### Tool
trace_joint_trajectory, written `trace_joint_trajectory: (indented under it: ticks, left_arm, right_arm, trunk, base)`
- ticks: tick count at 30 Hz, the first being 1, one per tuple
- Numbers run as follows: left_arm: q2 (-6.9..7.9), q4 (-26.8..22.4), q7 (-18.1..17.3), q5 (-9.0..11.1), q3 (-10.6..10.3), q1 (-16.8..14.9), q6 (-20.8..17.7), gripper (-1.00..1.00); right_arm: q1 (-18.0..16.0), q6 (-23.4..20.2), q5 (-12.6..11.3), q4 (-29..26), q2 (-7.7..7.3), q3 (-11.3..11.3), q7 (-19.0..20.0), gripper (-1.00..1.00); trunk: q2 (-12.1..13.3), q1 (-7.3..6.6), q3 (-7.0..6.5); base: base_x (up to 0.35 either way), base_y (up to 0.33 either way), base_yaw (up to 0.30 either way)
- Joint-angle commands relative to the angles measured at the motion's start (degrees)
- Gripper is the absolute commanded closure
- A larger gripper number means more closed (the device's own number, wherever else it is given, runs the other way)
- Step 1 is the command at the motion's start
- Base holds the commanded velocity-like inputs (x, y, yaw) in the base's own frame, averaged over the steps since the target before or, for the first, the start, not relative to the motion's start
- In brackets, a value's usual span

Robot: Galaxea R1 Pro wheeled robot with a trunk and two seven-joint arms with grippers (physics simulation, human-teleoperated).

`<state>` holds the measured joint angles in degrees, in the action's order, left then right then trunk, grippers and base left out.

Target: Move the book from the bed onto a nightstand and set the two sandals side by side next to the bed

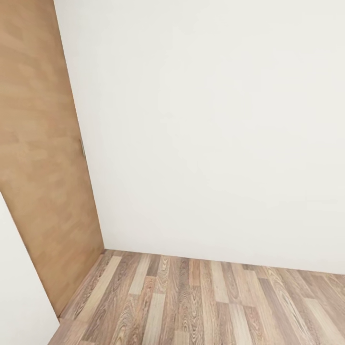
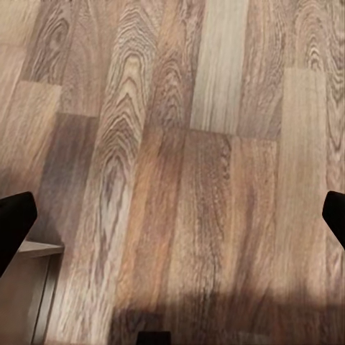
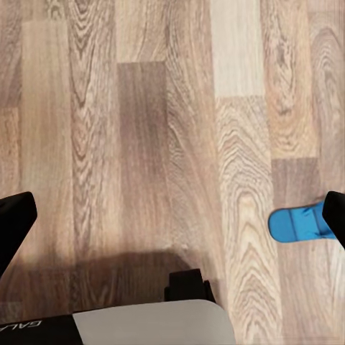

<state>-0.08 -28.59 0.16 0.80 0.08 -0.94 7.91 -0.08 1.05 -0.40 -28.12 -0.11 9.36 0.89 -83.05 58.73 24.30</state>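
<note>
In the right wrist view a bright blue sandal (image 3: 298, 224) lies flat on the wood-plank floor, partly behind one black fingertip (image 3: 336, 215). My right gripper (image 3: 172, 219) hangs open above the floor with nothing between its fingers. My left gripper (image 2: 172, 223) is also open over bare planks, its dark fingertips (image 2: 14, 223) at the frame's sides. The book, the bed and the nightstand are out of view.
The head view faces a white wall (image 1: 215, 134) meeting the plank floor (image 1: 201, 306), with a brown wooden panel (image 1: 43, 158) on the left. The robot's white base (image 3: 151, 323) shows in the right wrist view. A pale ledge (image 2: 32, 251) sits near the left fingertip.
</note>
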Motion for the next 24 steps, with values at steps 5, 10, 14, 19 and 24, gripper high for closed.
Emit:
trace_joint_trajectory:
  ticks: [5, 10, 14, 19, 24]
  left_arm:
    - [-0.01, 0.0, 0.0, 0.1, 0.0, 0.0, 0.2, -1.0]
    - [-0.01, 0.0, 0.0, 0.1, 0.0, 0.0, 0.2, -1.0]
    - [-0.01, 0.0, 0.0, 0.1, 0.0, 0.0, 0.2, -1.0]
    - [-0.01, 0.0, 0.0, 0.1, 0.0, 0.0, 0.2, -1.0]
    - [-0.01, 0.0, 0.0, 0.1, 0.0, 0.0, 0.2, -1.0]
  right_arm:
    - [0.0, 0.1, -0.1, 0.0, 0.02, 0.1, 0.1, -1.0]
    - [0.0, 0.1, -0.1, 0.0, 0.02, 0.1, 0.1, -1.0]
    - [0.0, 0.1, -0.1, 0.0, 0.02, 0.1, 0.1, -1.0]
    - [0.0, 0.1, 0.0, -0.1, 0.02, 0.1, 0.1, -1.0]
    - [0.0, 0.1, 0.0, 0.0, 0.02, 0.1, 0.1, -1.0]
  trunk:
    - [0.0, 0.0, 0.06]
    - [0.0, 0.0, 0.06]
    - [0.0, 0.0, 0.09]
    - [0.0, 0.0, 0.1]
    - [0.0, 0.0, 0.1]
  base:
    - [0.001, 0.0, -0.052]
    - [0.0, 0.0, -0.125]
    - [0.003, 0.0, -0.194]
    - [0.142, 0.0, -0.092]
    - [0.301, 0.0, -0.015]
